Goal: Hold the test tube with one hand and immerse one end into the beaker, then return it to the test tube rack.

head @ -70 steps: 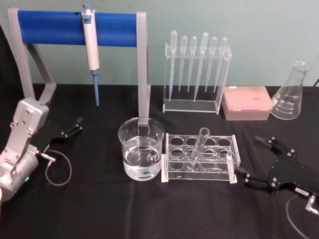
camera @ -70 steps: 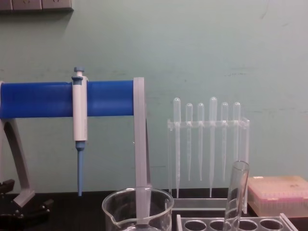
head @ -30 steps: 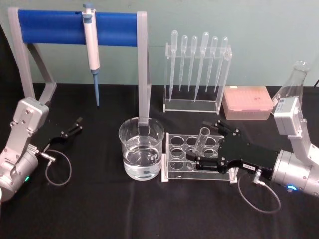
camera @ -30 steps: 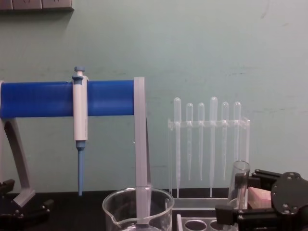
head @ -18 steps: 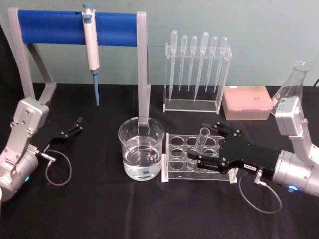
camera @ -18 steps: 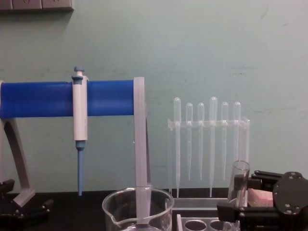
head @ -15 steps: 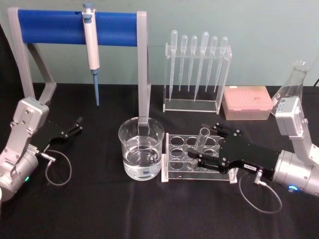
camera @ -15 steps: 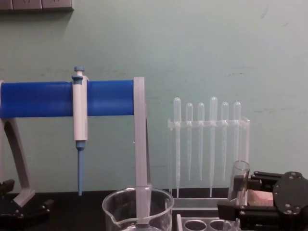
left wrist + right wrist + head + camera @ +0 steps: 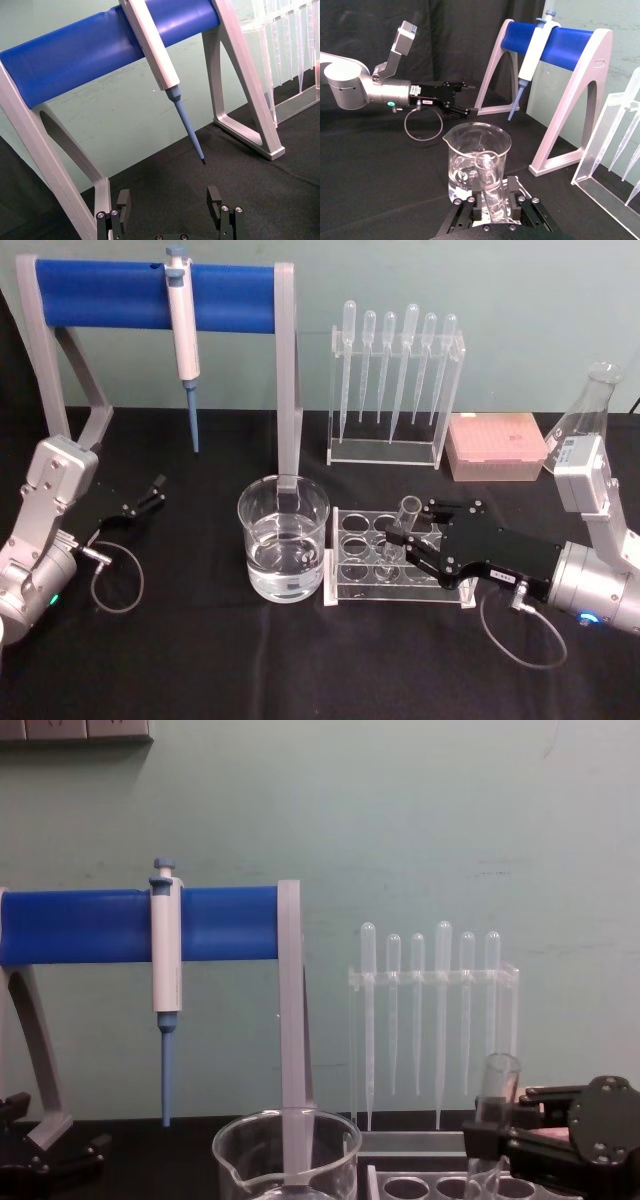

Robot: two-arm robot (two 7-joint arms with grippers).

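Spanning the rear left of the black desk [image 9: 200,660], the blue-barred pipettor stand [image 9: 155,295] carries the white-and-blue pipettor [image 9: 182,330] hung tip down, clear of the working zone at the desk's centre. The right gripper [image 9: 408,532] reaches in from the right edge of the desk, low and nearly level, so that its jaws meet the tube from the side. In the right wrist view they press on both sides of the glass, holding the test tube [image 9: 407,512] just below its open rim. A grip this high probably leaves the round lower end free to go into the liquid. The left gripper [image 9: 158,490] is parked near the left edge with its jaws wide apart and nothing between them, since one arm does the work. The beaker [image 9: 283,540] stands at the desk's centre, partly filled with clear liquid, its wide mouth giving an easy target. The clear test tube rack [image 9: 360,590] sits just beside it on the right, which keeps the transfer short. The tube stands slightly tilted in a hole near the middle of this rack, its bottom seated, so the lift has not yet begun. Pulling straight up along the tube's axis should avoid levering the glass against the edge of the hole.
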